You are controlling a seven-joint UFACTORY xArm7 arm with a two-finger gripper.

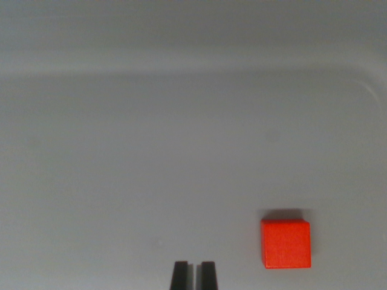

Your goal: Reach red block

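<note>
Hovering at six o'clock, the gripper shows fingertips nearly together, the red block apart at three o'clock of them.

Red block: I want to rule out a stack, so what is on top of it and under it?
Nothing sits on the red block; its top face is bare. It rests on the grey surface. The patch directly beneath it is covered.

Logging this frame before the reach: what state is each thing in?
red block: lying flat on the grey surface, untouched, to the wrist view's right of the fingertips.
gripper: nearly shut, only a thin gap between the fingers, holding nothing.
</note>
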